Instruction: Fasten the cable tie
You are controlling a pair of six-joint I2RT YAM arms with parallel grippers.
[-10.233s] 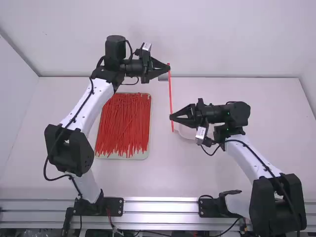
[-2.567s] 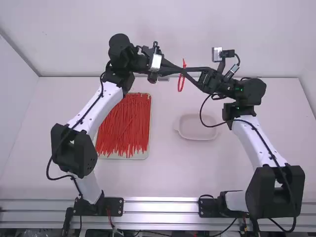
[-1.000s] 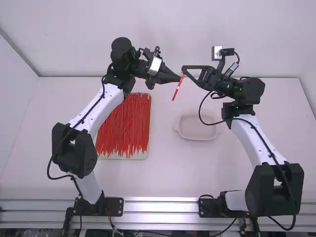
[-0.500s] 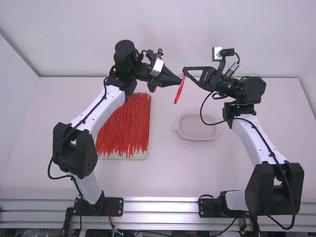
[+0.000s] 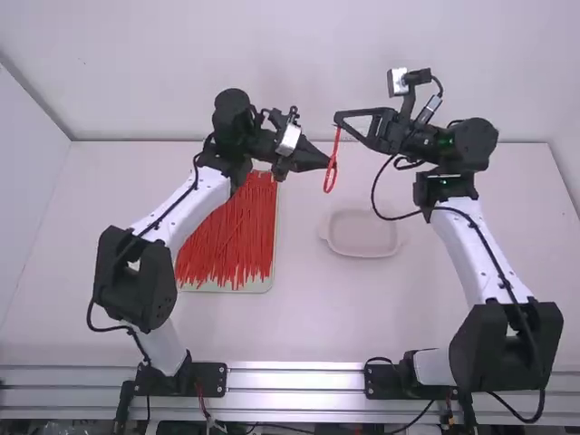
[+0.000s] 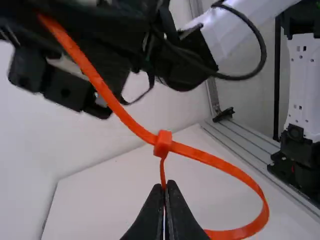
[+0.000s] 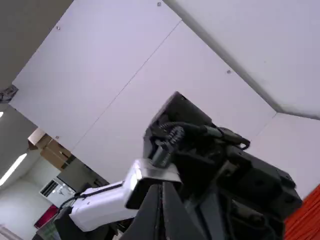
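Left hand (image 5: 327, 164), right hand (image 5: 338, 119) pinch looped cable tie (image 6: 163, 138).

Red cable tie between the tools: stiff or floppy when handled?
Probably springy, not limp: the cable tie forms a smooth open loop in mid-air. Likely very light, since the left tool pinches just a thin strip. It looks smooth, so it may slip.

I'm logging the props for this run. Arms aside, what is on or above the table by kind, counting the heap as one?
Looped red cable tie, held in the air: 1
Heap of red cable ties, too many to count singly: 1
Flat tray under the heap: 1
Shallow pale tub, empty: 1
Total: 4
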